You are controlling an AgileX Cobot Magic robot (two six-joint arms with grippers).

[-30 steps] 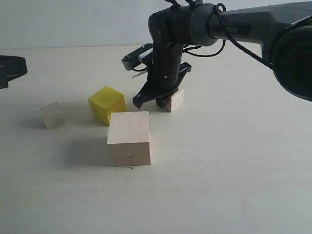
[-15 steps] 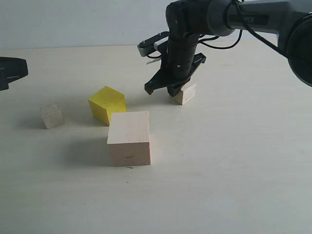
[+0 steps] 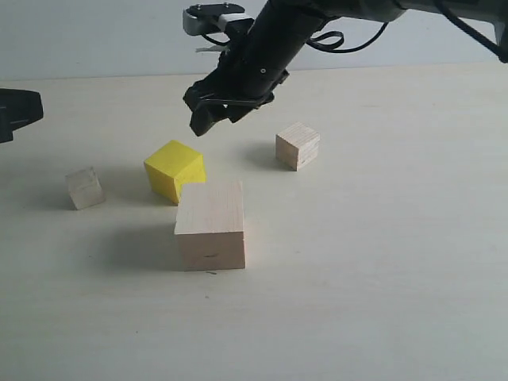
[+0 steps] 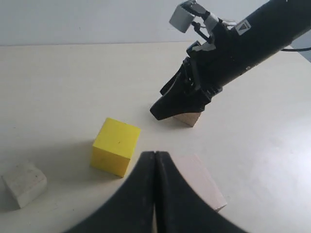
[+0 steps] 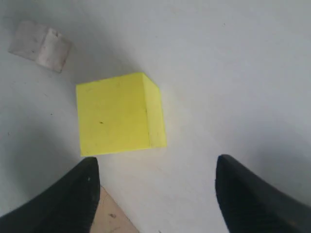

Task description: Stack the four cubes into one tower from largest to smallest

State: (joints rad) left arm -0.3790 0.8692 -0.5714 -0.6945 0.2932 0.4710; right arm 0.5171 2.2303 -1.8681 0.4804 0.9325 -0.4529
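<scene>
All the cubes stand apart on the table. The largest pale wood cube point(image 3: 210, 225) is nearest the front, and the yellow cube point(image 3: 175, 169) sits just behind it to the left. The grained pale cube point(image 3: 298, 145) is at the back right, the smallest whitish cube point(image 3: 84, 188) far left. My right gripper point(image 3: 208, 111) hangs open and empty in the air above and behind the yellow cube point(image 5: 114, 114). Its fingers point(image 5: 87, 194) frame bare table beside that cube. My left gripper point(image 4: 155, 154) is shut, empty, at the left edge point(image 3: 16, 111).
A pale wall runs along the back of the light tabletop point(image 3: 381, 262). The right arm point(image 3: 333, 12) reaches in from the upper right, above the grained cube.
My right gripper has pushed the grained pale cube to the right while shut, then opened, risen and swung left to above the yellow cube. The left gripper has not moved.
</scene>
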